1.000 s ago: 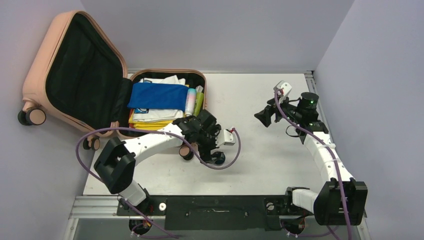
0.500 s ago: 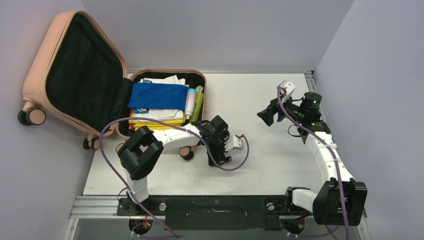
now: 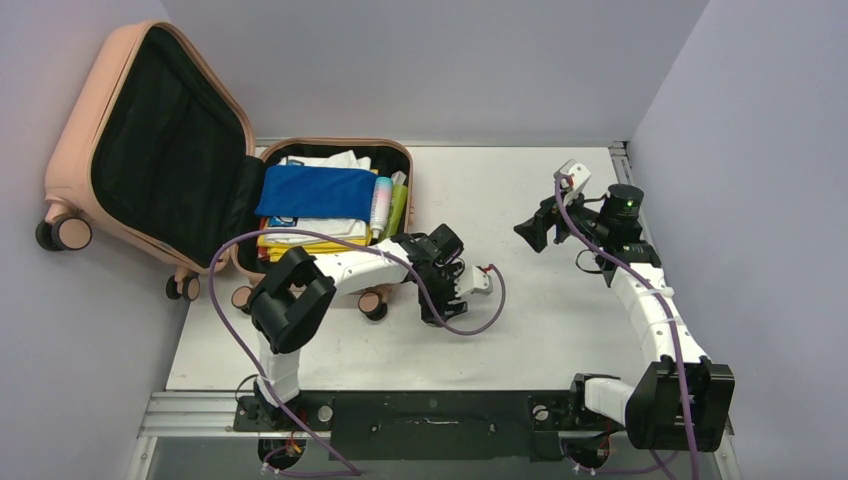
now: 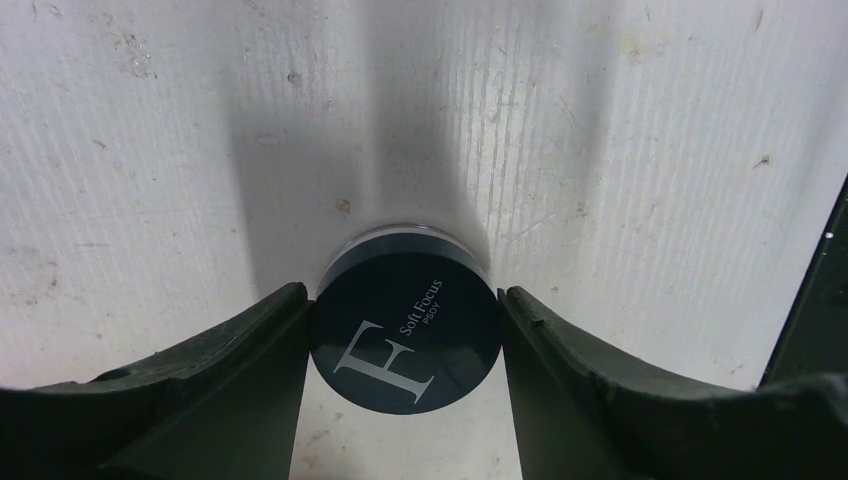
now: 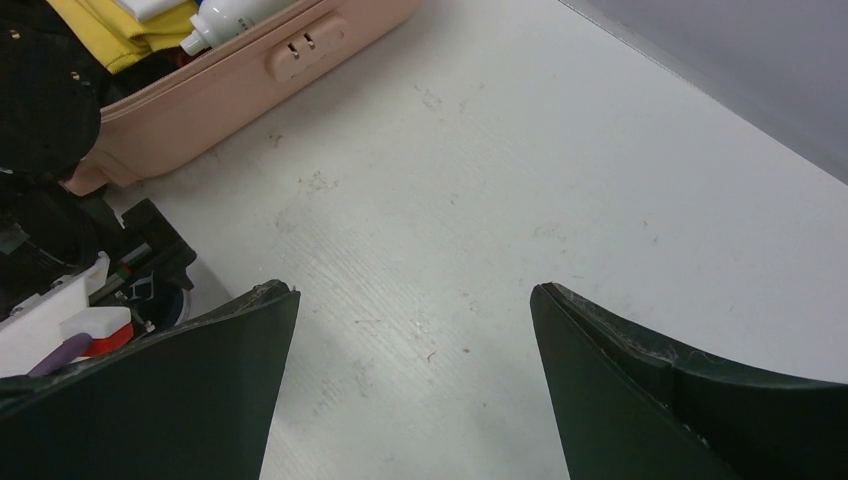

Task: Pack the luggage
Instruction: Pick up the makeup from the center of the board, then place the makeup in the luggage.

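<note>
Swung right off the luggage [image 3: 75, 140], left gripper [image 4: 405, 300] now pinches the jar [image 4: 405, 340] by its sides, likely for packing; right gripper [image 5: 415, 290] hangs apart, empty.

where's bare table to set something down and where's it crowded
Free: table between luggage and right gripper; near strip along its front edge. Crowded: luggage base, full of clothes and bottles; beside its wheel, where left gripper grips a dark jar.

Left arm elbow swings right. Left gripper [image 4: 403, 292] leaves luggage [image 3: 78, 135] front edge, settles over dark round jar [image 4: 405, 345]; fingers narrow from wide to touching jar both sides. Right gripper [image 3: 531, 232] shifts slightly right.
</note>
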Controlling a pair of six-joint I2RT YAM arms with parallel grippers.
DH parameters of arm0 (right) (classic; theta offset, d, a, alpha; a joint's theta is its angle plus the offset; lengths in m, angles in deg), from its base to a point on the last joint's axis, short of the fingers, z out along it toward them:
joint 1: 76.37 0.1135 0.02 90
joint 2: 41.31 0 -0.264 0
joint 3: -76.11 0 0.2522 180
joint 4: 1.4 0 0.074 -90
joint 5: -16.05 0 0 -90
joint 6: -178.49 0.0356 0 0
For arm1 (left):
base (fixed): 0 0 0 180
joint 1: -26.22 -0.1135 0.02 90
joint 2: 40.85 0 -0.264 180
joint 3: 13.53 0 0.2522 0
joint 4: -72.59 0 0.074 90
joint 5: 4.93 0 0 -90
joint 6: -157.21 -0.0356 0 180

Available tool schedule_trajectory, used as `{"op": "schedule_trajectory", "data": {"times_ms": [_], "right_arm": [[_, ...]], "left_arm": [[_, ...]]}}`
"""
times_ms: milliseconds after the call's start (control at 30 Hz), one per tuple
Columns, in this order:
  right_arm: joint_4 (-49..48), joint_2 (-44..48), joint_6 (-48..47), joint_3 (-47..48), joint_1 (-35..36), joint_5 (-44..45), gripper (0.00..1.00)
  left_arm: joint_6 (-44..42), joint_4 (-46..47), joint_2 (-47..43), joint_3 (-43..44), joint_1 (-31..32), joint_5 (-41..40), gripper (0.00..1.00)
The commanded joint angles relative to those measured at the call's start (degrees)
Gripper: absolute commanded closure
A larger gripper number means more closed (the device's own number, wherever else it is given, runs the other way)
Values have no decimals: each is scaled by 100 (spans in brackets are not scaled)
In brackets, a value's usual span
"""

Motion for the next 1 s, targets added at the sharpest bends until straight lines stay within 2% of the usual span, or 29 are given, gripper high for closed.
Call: {"op": "schedule_trajectory", "data": {"times_ms": [0, 233, 400, 600, 767, 967], "right_arm": [[-124, 108, -70, 260, -26, -162, 10], [-136, 81, -78, 260, -24, -162, 10], [-142, 71, -64, 260, -24, -171, 10], [-143, 80, -51, 260, -25, -189, 10], [-147, 76, -53, 251, -20, -221, 10], [-179, 59, -28, 234, -16, -247, 10]], "left_arm": [[-25, -444, -108, 431, 30, 91, 91], [193, -901, -692, 1178, -76, -366, 95], [361, -1166, -1114, 1934, -226, -1223, 97], [483, -1739, -1184, 2596, -978, -1952, 99], [555, -1933, -1165, 2359, -1681, -1856, 100], [576, -1771, -1188, 1584, -1971, -1639, 100]]}}
